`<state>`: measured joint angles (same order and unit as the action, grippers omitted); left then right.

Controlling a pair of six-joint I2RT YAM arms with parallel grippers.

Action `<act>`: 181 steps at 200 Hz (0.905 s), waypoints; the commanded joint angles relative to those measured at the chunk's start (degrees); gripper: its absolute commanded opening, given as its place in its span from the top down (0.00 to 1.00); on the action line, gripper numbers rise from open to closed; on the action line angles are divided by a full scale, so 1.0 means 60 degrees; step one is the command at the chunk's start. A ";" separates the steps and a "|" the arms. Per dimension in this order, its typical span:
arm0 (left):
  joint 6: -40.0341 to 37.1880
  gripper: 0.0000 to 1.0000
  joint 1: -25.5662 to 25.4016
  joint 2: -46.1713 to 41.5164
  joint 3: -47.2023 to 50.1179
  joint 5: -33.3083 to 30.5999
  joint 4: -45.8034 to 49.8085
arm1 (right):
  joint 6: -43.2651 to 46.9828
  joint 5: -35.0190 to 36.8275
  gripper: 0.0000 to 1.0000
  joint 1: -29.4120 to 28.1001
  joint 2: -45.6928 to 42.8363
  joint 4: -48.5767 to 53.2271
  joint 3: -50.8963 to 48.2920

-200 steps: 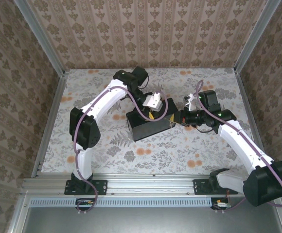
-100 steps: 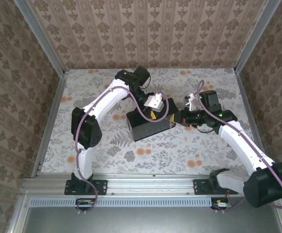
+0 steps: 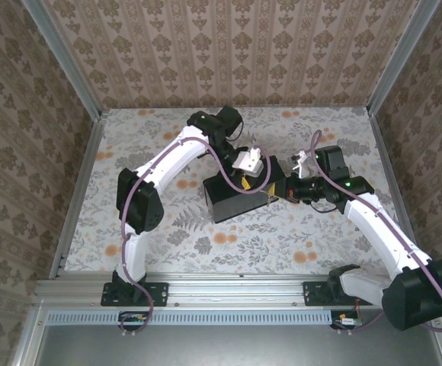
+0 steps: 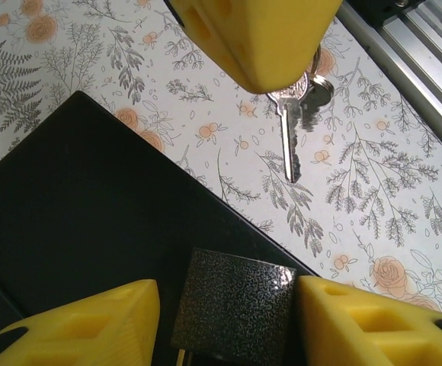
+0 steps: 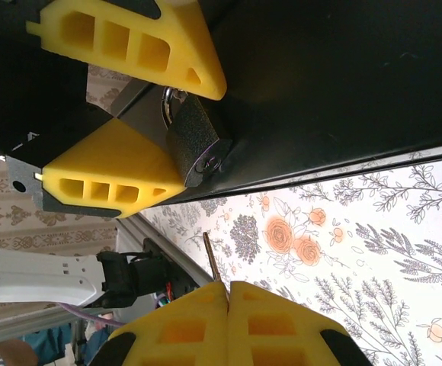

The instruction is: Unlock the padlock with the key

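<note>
Over the last second the left arm swings its wrist to the right and slightly nearer, carrying the left gripper (image 3: 244,177) further over the right end of the black box (image 4: 76,221). The box itself seems to slide a touch to the right on the floral table (image 3: 168,229), and the right gripper (image 5: 227,305) gives way to the right by about as much.

The padlock (image 4: 232,309) hangs at the right end of the box, its keyhole facing right. The left gripper stands about half open with its yellow fingers (image 4: 91,324) on either side of the lock. One finger lies against the body, while a thin dark sliver shows beside the other, so I cannot tell whether this is a firm clamp or only a loose bracket.

The right gripper is fully closed on the key (image 4: 289,141), pinching it by the head. The blade sticks out to the left toward the padlock and does not reach the keyhole.

I judge that the lock is being steadied and re-aimed while the key waits. The key is not yet in, so it must line up with the keyhole before it goes in and turns.
</note>
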<state>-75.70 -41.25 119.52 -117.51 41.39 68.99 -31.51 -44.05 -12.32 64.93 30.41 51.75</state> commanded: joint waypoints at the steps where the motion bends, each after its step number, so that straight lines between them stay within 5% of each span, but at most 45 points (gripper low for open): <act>1: -0.0040 0.55 -0.0081 0.0519 0.0023 -0.0232 0.0071 | 0.0101 -0.0308 1.00 0.0092 -0.0233 0.0154 -0.0062; 77: 0.0322 0.79 0.0034 0.0410 0.0271 0.0293 -0.0204 | 0.0130 -0.0438 1.00 0.0212 0.0002 0.0088 0.0057; 116: 0.1433 0.88 0.0239 -0.0716 0.1774 0.0725 -0.2407 | -0.0097 -0.0527 1.00 0.0421 0.0048 -0.0238 0.0317; 181: 0.2094 0.90 0.0485 -0.1566 0.3235 0.1307 -0.4042 | -0.0346 -0.1094 1.00 0.0816 0.0552 -0.0901 0.0388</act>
<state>-65.41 -39.38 110.91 -99.59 48.51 46.65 -31.97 -47.27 -7.68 67.07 28.45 52.88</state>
